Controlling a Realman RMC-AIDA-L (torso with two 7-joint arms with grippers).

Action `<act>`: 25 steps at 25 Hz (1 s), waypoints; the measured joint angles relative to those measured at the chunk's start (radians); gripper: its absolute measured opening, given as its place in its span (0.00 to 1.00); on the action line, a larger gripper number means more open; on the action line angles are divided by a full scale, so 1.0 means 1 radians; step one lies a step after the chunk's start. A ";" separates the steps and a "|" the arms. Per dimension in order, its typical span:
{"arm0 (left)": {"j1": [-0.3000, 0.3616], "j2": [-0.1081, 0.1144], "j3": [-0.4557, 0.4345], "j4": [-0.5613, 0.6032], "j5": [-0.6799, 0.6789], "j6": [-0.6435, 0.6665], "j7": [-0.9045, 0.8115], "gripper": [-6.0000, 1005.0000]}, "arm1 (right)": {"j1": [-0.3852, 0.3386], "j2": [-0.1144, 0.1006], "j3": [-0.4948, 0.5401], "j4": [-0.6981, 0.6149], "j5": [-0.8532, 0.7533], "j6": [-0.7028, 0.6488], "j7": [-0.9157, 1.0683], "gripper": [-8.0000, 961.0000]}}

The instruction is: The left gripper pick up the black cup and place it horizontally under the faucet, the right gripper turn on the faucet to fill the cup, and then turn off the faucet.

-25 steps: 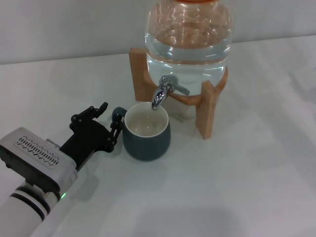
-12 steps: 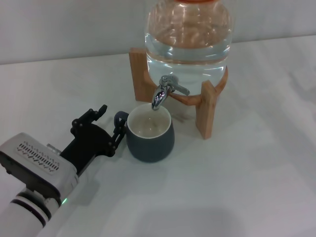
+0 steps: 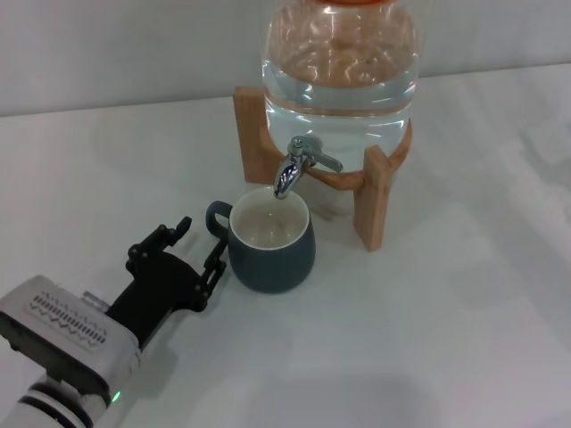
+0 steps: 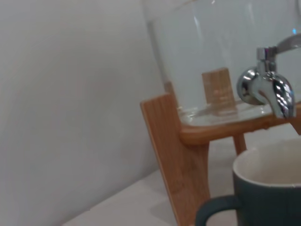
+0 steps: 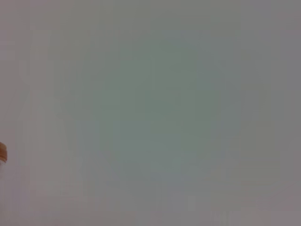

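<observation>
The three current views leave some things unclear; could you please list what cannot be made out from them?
- The right gripper: absent from the head view, and the right wrist view shows only blank grey surface.
- The water jar's top: cut off by the head view's upper edge.
- The black cup's base: cut off by the left wrist view's lower edge.
- The left gripper: its arm runs off the head view's lower left corner.
- The faucet's lever: cut by the left wrist view's edge.

The black cup stands upright on the table, its mouth directly below the faucet. The faucet juts from the water jar, which sits in a wooden stand at the cup's 12 to 1 o'clock. The left gripper lies at the cup's 8 o'clock, just beside its handle.
</observation>
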State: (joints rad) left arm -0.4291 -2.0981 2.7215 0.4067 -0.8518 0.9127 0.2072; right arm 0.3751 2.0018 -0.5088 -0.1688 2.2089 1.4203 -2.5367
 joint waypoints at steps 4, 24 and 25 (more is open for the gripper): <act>0.017 0.000 -0.005 0.016 -0.004 0.002 0.029 0.55 | 0.001 0.000 -0.010 0.000 0.000 -0.001 0.002 0.88; 0.037 0.005 -0.139 -0.029 -0.152 0.005 0.141 0.57 | -0.005 0.000 -0.010 0.000 0.000 0.002 0.004 0.88; 0.040 0.006 -0.164 -0.033 -0.171 0.012 0.143 0.57 | -0.004 0.000 -0.010 0.000 0.000 0.002 0.004 0.88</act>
State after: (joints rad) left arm -0.3894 -2.0922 2.5571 0.3732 -1.0231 0.9242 0.3505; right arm 0.3711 2.0019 -0.5189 -0.1688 2.2089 1.4219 -2.5325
